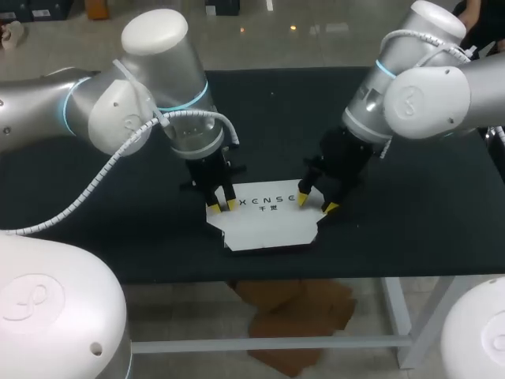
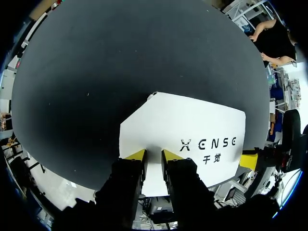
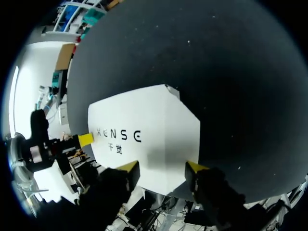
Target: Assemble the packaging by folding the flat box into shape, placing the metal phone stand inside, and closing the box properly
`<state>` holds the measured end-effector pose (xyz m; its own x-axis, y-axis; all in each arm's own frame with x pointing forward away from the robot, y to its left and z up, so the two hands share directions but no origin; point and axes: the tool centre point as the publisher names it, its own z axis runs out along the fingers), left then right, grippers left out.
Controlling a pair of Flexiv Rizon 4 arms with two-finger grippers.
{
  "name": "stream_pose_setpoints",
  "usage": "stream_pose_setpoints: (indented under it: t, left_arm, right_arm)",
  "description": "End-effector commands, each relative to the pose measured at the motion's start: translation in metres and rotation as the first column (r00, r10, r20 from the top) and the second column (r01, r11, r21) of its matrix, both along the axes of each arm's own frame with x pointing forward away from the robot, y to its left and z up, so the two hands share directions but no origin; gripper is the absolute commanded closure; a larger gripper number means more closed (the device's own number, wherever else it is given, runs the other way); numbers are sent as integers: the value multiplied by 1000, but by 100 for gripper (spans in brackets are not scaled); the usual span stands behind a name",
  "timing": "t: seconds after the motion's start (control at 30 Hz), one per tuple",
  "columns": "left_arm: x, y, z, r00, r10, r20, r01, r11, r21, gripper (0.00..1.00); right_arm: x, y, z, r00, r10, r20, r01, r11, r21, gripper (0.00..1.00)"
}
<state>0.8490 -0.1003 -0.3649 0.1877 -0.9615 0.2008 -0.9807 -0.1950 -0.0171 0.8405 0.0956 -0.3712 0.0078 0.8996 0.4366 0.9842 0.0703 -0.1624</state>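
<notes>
flat box (image 1: 268, 217) lies unfolded near tabletop (image 1: 410, 229) front edge | left hand (image 1: 222, 205) fingers narrowly apart, tips on box's left end, likely pinning it | right hand (image 1: 316, 203) spread open over right end, gripping nothing, likely poised to fold

The flat box (image 1: 268, 219) lies on the table (image 1: 95, 229), toward the robot's side.

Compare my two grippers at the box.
The left gripper has its fingers close together, with a narrow gap; the right gripper has them spread wide. The left is at the left end of the flat white box, the right at its right end. Both point yellow tips down at it.
</notes>
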Motion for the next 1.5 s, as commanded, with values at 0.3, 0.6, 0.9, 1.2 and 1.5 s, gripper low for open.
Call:
stream_pose_setpoints:
  t: [0.3,0.6,0.9,1.2,1.5]
  left_arm:
    - [-7,-1,-3,998,-19,65,19,1000,5,75]
    - [-6,-3,-6,996,-29,90,30,999,-12,75]
    - [-4,-7,-6,995,-40,91,43,999,-25,78]
    - [-3,-7,-6,994,-37,101,40,999,-27,75]
    - [-4,4,-3,993,-26,118,28,1000,-14,66]
  right_arm:
    - [0,0,-8,1000,1,26,-1,1000,6,35]
    - [3,1,-10,998,1,66,-2,1000,15,32]
    - [5,5,-13,997,7,75,-9,1000,26,33]
    - [7,4,-13,996,-1,85,-2,1000,31,35]
    - [7,3,-14,996,-4,88,2,1000,30,34]
